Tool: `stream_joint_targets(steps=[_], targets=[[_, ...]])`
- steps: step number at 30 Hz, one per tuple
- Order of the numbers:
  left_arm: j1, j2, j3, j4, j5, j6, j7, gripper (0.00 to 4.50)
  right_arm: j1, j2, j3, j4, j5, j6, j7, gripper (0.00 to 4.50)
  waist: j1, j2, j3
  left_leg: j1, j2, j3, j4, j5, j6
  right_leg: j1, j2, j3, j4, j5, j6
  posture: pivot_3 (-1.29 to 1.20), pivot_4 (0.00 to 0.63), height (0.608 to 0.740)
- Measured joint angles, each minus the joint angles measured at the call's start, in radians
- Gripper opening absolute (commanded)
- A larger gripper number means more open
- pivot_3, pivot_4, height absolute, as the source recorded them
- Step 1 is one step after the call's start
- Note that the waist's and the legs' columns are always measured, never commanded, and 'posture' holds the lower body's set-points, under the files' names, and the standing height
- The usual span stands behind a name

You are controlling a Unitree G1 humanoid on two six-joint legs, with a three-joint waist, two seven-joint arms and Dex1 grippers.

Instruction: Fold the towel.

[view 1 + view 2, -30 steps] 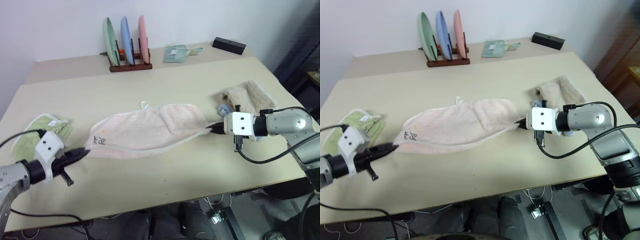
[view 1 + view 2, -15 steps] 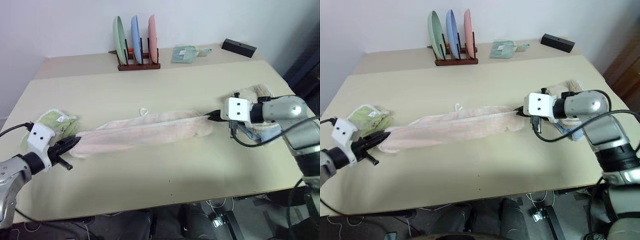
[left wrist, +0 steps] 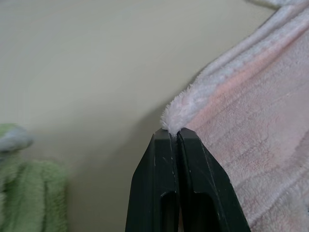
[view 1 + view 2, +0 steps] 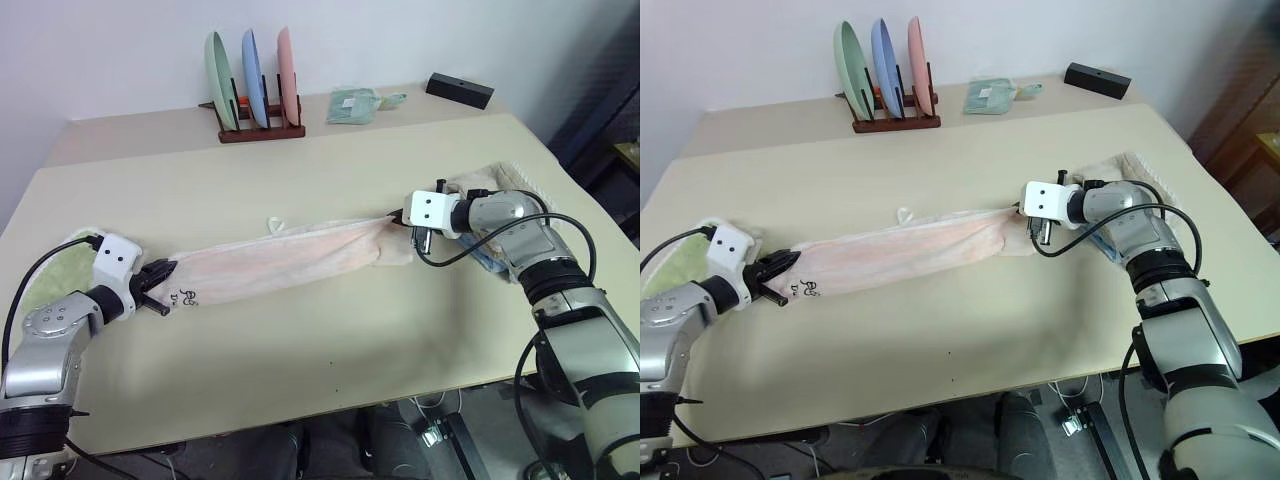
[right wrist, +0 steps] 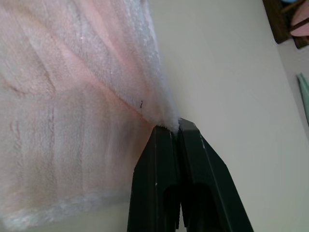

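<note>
Head camera, looking down on a beige counter [image 4: 330, 330]. The pink towel [image 4: 290, 262] is stretched into a long narrow band across the middle of the counter, running from about 9 o'clock to 3 o'clock. The left end effector [image 4: 160, 279] pinches the towel's corner at the 9 o'clock end, its black fingers pressed together on the cloth just beside a small dark logo [image 4: 186, 296]. The right end effector [image 4: 398, 216] pinches the opposite end, fingers likewise pressed together. A small loop [image 4: 272, 224] sticks out from the towel's far edge. A light green towel [image 4: 45, 280] lies at 9 o'clock, partly hidden behind the left arm; a beige towel [image 4: 500, 180] at 3 o'clock is partly covered by the right arm. At 12 o'clock a wooden rack [image 4: 260, 132] holds three upright plates — green, blue, pink.

Left wrist camera: the two black fingers [image 3: 164, 183] are closed tight on a fluffy tip of the towel [image 3: 251, 145]; a green towel shows blurred at one corner [image 3: 29, 193].

Right wrist camera: the fingers [image 5: 166, 183] are shut on a gathered edge of the pink towel [image 5: 72, 121], which spreads away over the counter — the pinched point itself is hidden between the pads.
</note>
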Motion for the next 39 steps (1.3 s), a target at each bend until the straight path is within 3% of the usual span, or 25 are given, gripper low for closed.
stream_joint_targets(steps=[1,3,4,10,11,12,15,18,22,27,31,34,36,39], targets=[[-0.002,-0.006,0.0,0.009,0.002,0.0,0.008,0.29,-0.006,0.008,0.0,0.018,-0.004,-0.007,-0.011,0.0,-0.001,0.0,0.0,0.0,0.0,0.0,0.0,0.0,0.0,0.0,0.0,0.0,0.0,0.0,0.0,0.0,0.15,0.74],[-0.014,-0.017,0.0,0.026,0.007,0.0,0.025,0.84,-0.015,0.019,0.0,0.04,-0.015,-0.016,-0.039,0.56,-0.001,0.0,0.0,0.0,0.0,0.0,0.0,0.0,0.0,0.0,0.0,0.0,0.0,0.0,0.0,0.0,0.15,0.74],[-0.017,-0.018,0.0,0.031,0.012,0.0,0.035,1.33,-0.022,0.019,0.0,0.053,-0.023,-0.022,-0.055,0.92,0.0,0.0,0.0,0.0,0.0,0.0,0.0,0.0,0.0,0.0,0.0,0.0,0.0,0.0,0.0,0.0,0.15,0.74],[-0.018,-0.021,0.005,0.045,0.02,0.0,0.074,4.39,-0.033,0.015,-0.004,0.075,-0.05,-0.038,-0.108,3.94,0.001,0.0,0.0,0.0,0.0,0.0,0.0,0.0,0.0,0.0,0.0,0.0,0.0,0.0,0.0,0.0,0.15,0.74],[-0.022,-0.023,0.005,0.048,0.027,-0.005,0.088,4.5,-0.033,0.011,-0.004,0.074,-0.058,-0.045,-0.124,4.34,0.001,0.0,0.0,0.0,0.0,0.0,0.0,0.0,0.0,0.0,0.0,0.0,0.0,0.0,0.0,0.0,0.15,0.74],[-0.03,-0.03,0.006,0.054,0.043,-0.021,0.113,4.5,-0.033,0.0,-0.004,0.07,-0.07,-0.049,-0.144,4.43,0.003,0.0,0.0,0.0,0.0,0.0,0.0,0.0,0.0,0.0,0.0,0.0,0.0,0.0,0.0,0.0,0.15,0.74],[-0.04,-0.052,0.014,0.051,0.056,-0.049,0.164,4.5,-0.012,-0.049,-0.027,0.01,-0.074,-0.04,-0.162,4.43,0.006,0.0,0.0,-0.001,0.0,0.0,0.001,0.0,0.0,0.0,0.0,0.0,0.0,0.0,0.0,0.0,0.15,0.74],[-0.048,-0.102,0.04,0.004,0.049,-0.064,0.213,4.5,0.078,-0.096,-0.12,-0.158,0.016,0.079,-0.135,4.43,0.007,0.0,0.0,-0.003,0.0,-0.001,0.001,0.0,0.0,-0.001,0.0,0.0,0.0,0.0,0.0,0.0,0.15,0.74],[-0.045,-0.121,0.045,-0.127,0.03,-0.065,0.22,4.5,0.375,-0.142,-0.296,-0.617,0.331,0.547,-0.017,4.43,0.022,0.0,0.0,-0.004,0.0,-0.003,0.002,0.0,0.0,-0.001,-0.001,0.0,0.0,0.0,0.0,0.0,0.15,0.74],[-0.028,-0.124,-0.036,-0.213,0.019,-0.064,0.152,4.5,0.628,-0.143,-0.421,-1.017,0.621,1.042,-0.033,4.43,0.032,0.002,-0.001,-0.002,0.0,-0.001,0.002,0.0,0.0,0.0,-0.001,0.002,0.001,0.001,0.001,0.0,0.15,0.74],[-0.027,-0.116,-0.127,-0.254,0.009,-0.066,0.048,4.5,0.682,-0.035,-0.525,-1.185,0.843,1.399,-0.188,4.43,0.033,0.001,-0.001,-0.002,0.0,-0.001,0.002,0.0,0.0,0.001,-0.001,0.002,0.0,0.001,0.001,0.0,0.15,0.74],[-0.033,-0.112,-0.199,-0.305,-0.022,-0.06,-0.044,4.5,0.702,0.155,-0.617,-1.251,0.973,1.645,-0.392,4.43,0.032,0.001,-0.001,-0.002,0.0,-0.001,0.002,0.0,0.0,0.001,-0.001,0.002,0.0,0.001,0.001,0.0,0.15,0.74],[-0.039,-0.111,-0.257,-0.346,-0.043,-0.05,-0.1,4.5,0.691,0.301,-0.677,-1.252,1.007,1.777,-0.54,4.43,0.031,0.001,-0.001,-0.002,0.0,-0.001,0.002,0.0,0.0,0.001,-0.001,0.002,0.0,0.002,0.001,0.0,0.15,0.74],[-0.043,-0.112,-0.3,-0.368,-0.055,-0.039,-0.14,4.5,0.644,0.413,-0.765,-1.241,1.02,1.889,-0.681,4.43,0.031,0.001,-0.002,-0.002,-0.001,-0.001,0.002,0.0,0.0,0.0,-0.001,0.002,0.0,0.002,0.001,0.0,0.15,0.74]])
